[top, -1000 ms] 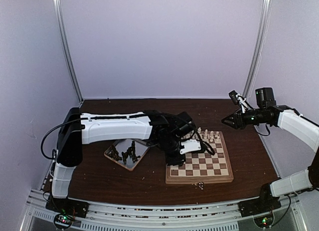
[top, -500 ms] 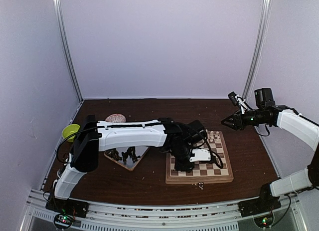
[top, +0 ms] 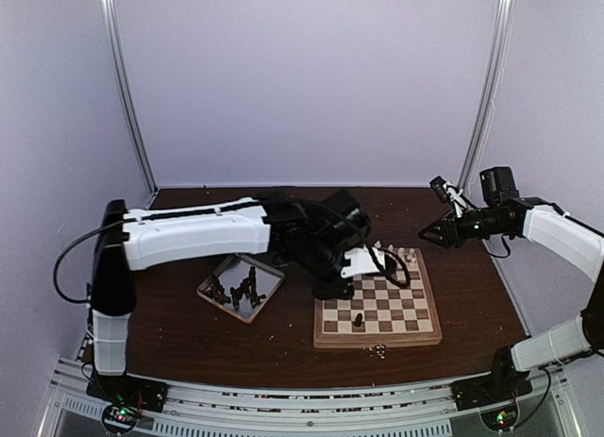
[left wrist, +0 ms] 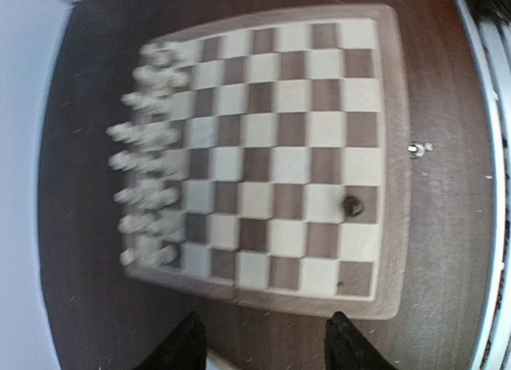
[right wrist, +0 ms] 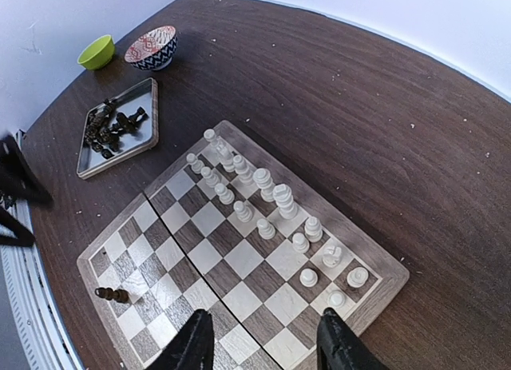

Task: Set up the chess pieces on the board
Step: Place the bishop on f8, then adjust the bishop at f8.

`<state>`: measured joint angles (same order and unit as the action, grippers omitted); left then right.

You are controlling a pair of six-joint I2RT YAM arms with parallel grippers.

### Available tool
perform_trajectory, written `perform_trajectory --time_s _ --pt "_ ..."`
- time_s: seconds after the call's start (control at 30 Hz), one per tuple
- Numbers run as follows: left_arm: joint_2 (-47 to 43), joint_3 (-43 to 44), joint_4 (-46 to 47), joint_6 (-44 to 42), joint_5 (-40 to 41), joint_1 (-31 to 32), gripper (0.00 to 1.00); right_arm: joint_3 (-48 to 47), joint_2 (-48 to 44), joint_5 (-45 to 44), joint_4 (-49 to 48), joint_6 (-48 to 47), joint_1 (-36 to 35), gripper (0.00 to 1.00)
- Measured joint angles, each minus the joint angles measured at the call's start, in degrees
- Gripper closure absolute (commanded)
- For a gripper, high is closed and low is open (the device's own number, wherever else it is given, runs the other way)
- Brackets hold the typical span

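The board (top: 422, 335) lies right of centre on the brown table. Cream chess pieces (top: 397, 258) fill its two far rows, seen also as cream pieces (right wrist: 263, 196) in the right wrist view and blurred cream pieces (left wrist: 147, 172) in the left wrist view. One dark piece (top: 359, 318) stands alone near the board's front edge; it shows as the dark piece (left wrist: 351, 204) and the dark piece (right wrist: 112, 294). My left gripper (top: 333, 288) hovers open over the board's left rim, and in its own view the left gripper (left wrist: 267, 350) is empty. My right gripper (top: 427, 232) hangs open above the far right corner; the right gripper (right wrist: 267, 344) holds nothing.
A silver tray (top: 267, 288) with several dark pieces (top: 236, 291) sits left of the board, also seen as the tray (right wrist: 147, 140). A green bowl (right wrist: 96, 51) and a patterned bowl (right wrist: 152, 46) stand beyond it. A small metal bit (top: 377, 351) lies before the board.
My left gripper has opened and left the dark piece standing on the board, then drawn back to the board's left rim. The right arm has hardly moved.
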<state>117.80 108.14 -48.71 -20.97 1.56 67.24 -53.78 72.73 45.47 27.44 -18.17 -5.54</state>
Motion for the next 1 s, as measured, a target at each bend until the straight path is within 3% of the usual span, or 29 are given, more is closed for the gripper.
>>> perform_trajectory --time_s 0.07,0.23,0.47,0.67,1.0 --pt "-8.28 -6.58 3.43 0.74 4.70 -2.03 0.30 -0.20 -0.28 -1.01 0.39 -1.16 -0.48 0.52" --pt "-24.98 -22.77 13.51 5.09 14.34 -12.09 0.23 -1.31 -1.33 -5.66 3.41 -5.09 -6.78 0.50" --pt "-30.49 -35.89 20.61 15.52 15.23 -26.69 0.25 -5.16 2.14 -16.65 8.61 -13.27 -26.67 0.50" --pt "-30.93 -36.89 22.34 18.29 14.69 -26.43 0.26 -7.10 10.67 -22.62 13.49 -17.94 -37.16 0.50" --pt "-33.44 -36.89 22.40 19.63 13.57 -26.27 0.26 -8.39 18.80 -25.14 15.19 -18.95 -41.75 0.51"
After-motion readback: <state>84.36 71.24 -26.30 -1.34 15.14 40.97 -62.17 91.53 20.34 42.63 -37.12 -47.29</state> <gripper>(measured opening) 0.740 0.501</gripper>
